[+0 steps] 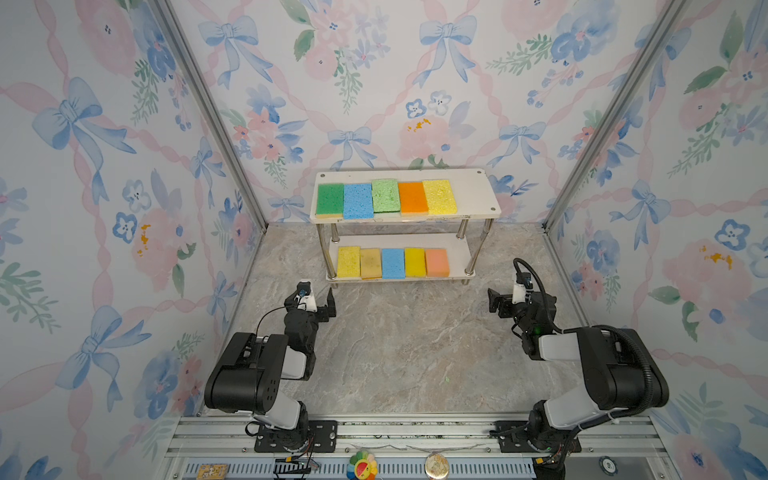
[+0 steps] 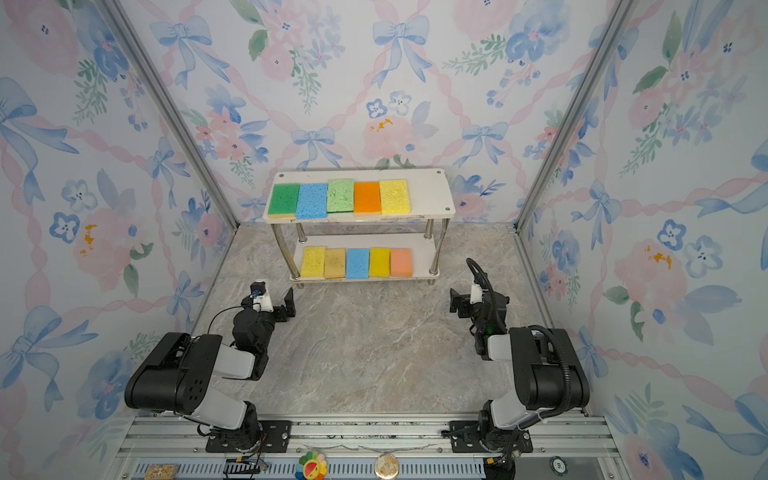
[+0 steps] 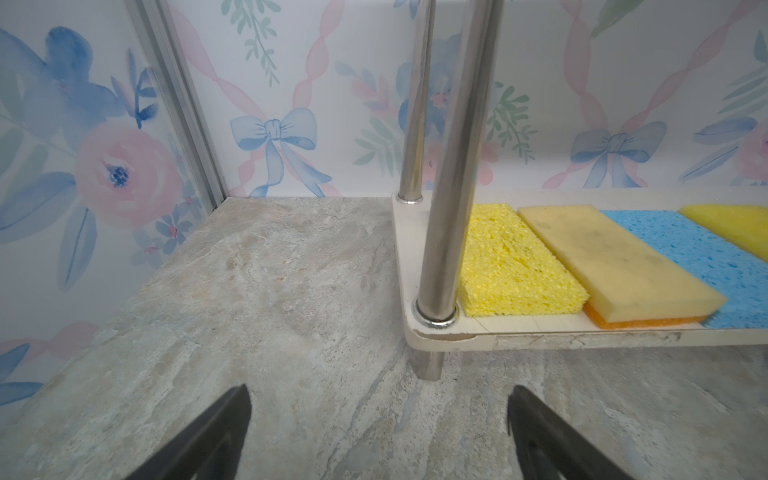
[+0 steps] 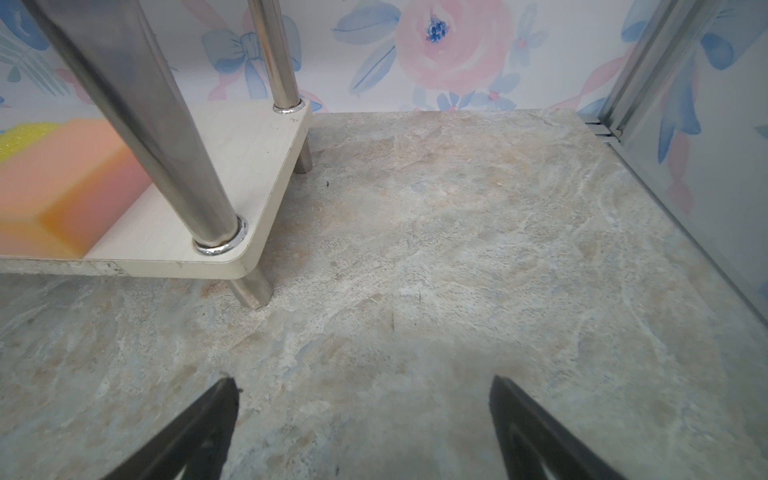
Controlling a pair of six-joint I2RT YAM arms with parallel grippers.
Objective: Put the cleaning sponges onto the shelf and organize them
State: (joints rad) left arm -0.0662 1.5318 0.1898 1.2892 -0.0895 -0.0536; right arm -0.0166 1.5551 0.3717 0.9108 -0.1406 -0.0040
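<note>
left claw [image 3: 378,390] hung w/ jaws wide apart, nothing betw. them, low over the counter [image 1: 395,345] by the front-left post [image 3: 453,166] of the shelf [image 1: 473,187]. right claw [image 4: 363,380] likewise: jaws apart, empty, by the front-right post [image 4: 166,137]. we counted ten cleaning sponges [image 1: 385,195] on the shelf, all lying flat, side by side: top board [image 1: 471,203] dark green, blue, light green, orange, yellow; lower board [image 1: 457,254] yellow, stained tan, blue, yellow, peach.
</note>
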